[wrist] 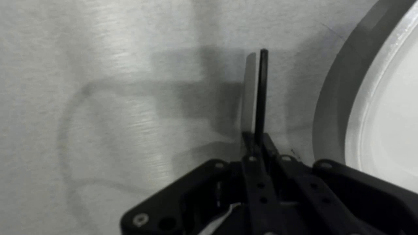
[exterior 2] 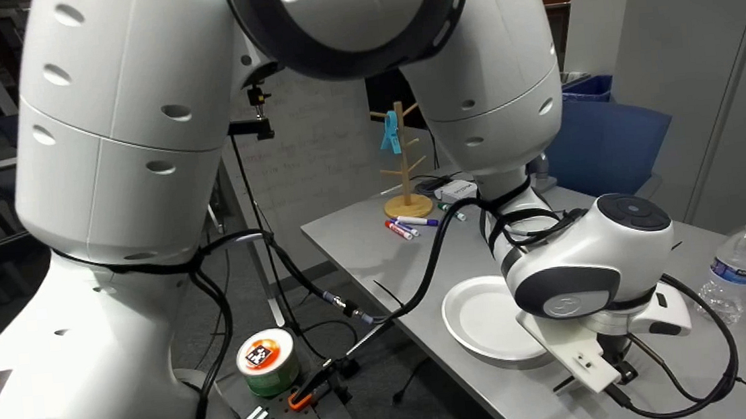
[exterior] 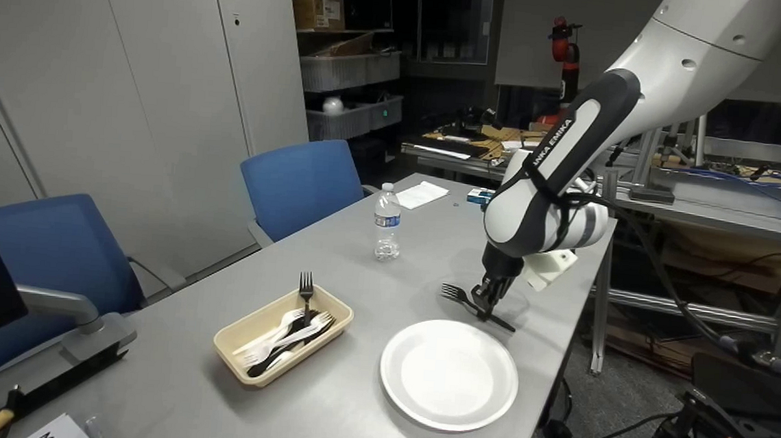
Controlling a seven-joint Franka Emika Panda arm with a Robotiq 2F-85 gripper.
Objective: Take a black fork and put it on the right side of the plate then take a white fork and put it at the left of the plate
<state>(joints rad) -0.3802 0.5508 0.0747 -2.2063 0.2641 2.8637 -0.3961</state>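
Note:
The black fork (exterior: 454,293) is between the fingers of my gripper (exterior: 485,313), beside the plate (exterior: 449,376) on the robot's side of the table. My gripper (wrist: 257,138) is shut on the fork's middle in the wrist view. The fork's handle (wrist: 262,91) points away from the fingers, with its shadow beside it; its height above the table is hard to tell. The plate (wrist: 385,130) lies apart at right there. In an exterior view the arm partly hides the plate (exterior 2: 483,314) and the gripper. Several white utensils (exterior: 279,340) lie in the tan tray (exterior: 232,364).
More black forks (exterior: 306,289) are in the tray, one sticking up over its rim. A water bottle (exterior: 387,224) stands farther along the table. Markers (exterior 2: 408,224) and a wooden stand (exterior 2: 408,205) are at the far end. The table edge (exterior: 550,395) runs close by the plate.

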